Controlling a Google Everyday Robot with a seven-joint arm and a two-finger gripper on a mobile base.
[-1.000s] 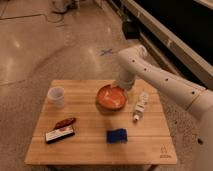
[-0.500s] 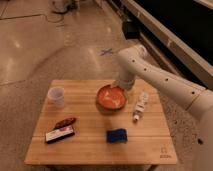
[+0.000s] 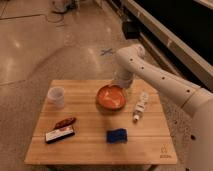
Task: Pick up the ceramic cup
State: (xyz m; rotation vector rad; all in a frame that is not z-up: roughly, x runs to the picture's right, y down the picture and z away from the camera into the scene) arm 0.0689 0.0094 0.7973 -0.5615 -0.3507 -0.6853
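Claw, grip state untellable, just behind one orange bowl; one ceramic cup well apart

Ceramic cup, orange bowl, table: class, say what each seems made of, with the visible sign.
Ceramic cup: pale, smooth; likely glazed ceramic, possibly plastic. Orange bowl: glossy highlights; glazed ceramic or plastic. Table: light wood, plank seams, matte. The hand hangs behind the bowl, apart from the cup.
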